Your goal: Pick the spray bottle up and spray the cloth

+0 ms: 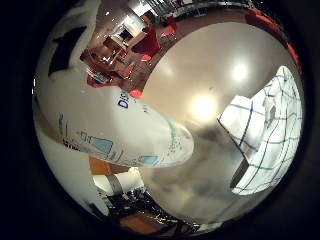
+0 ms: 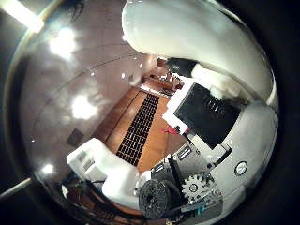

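In the little finger side view the white spray bottle (image 1: 110, 120), with teal print, lies right against the palm and fills much of the picture. It hangs tilted above a glossy grey table (image 1: 200, 70). The white cloth (image 1: 268, 130), with a dark grid pattern, lies rumpled on the table beyond the bottle's end, and the bottle's shadow falls between them. In the thumb side view my hand (image 2: 211, 141) shows white and black fingers and a gear, curled inward. A white rounded shape (image 2: 187, 37) sits close beside them; I cannot tell what it is.
Red chairs and furniture (image 1: 150, 45) stand in the room behind the table. The thumb side view shows a wooden floor with a dark grating strip (image 2: 141, 131). Bright lamp reflections (image 1: 205, 105) lie on the table top.
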